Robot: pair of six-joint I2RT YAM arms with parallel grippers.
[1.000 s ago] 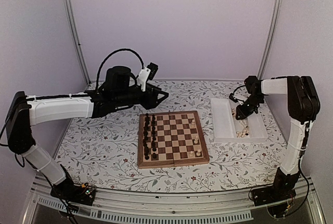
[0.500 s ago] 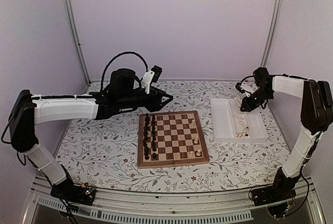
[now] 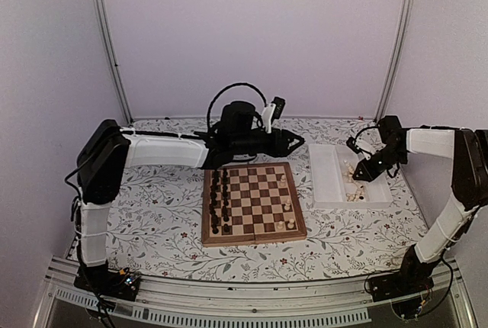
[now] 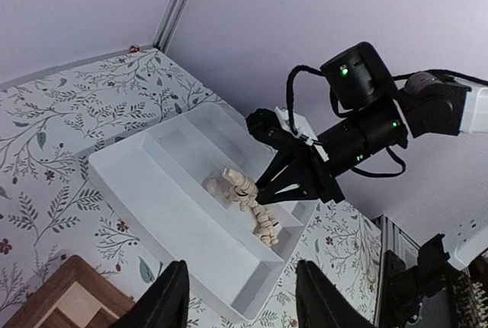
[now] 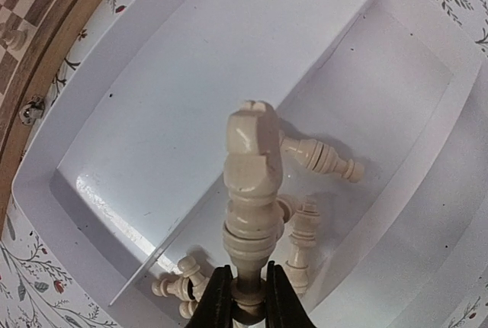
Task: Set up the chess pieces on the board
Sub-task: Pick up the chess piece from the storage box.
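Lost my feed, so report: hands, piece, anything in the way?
Right hand shut on a cream chess piece above the white tray. Left hand open, empty, by the board's far right corner, near the path.

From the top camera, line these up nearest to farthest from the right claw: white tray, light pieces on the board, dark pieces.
1. white tray, directly under the right gripper.
2. light pieces on the board, right edge.
3. dark pieces, board's left side.
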